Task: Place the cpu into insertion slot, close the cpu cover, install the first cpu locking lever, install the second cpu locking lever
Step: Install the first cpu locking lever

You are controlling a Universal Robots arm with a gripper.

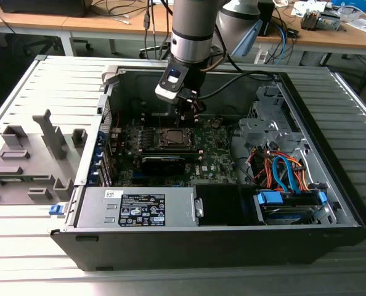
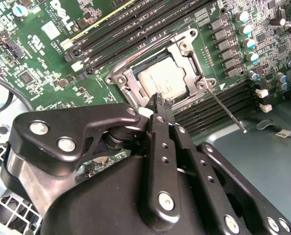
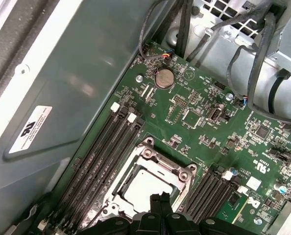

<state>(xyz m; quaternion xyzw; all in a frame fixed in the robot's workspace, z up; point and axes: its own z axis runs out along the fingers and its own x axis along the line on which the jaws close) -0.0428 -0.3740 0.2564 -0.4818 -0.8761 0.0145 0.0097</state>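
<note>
Clenched, empty end effector [image 2: 160,101] hangs by silver-grey square cpu [image 2: 167,81]; thin steel lever [image 2: 227,110] looks springy, best hooked near tip.

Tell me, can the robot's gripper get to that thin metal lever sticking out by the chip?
Probably yes. The gripper is right beside the cpu, and the lever sticks out in the open next to it, with nothing covering it.
</note>
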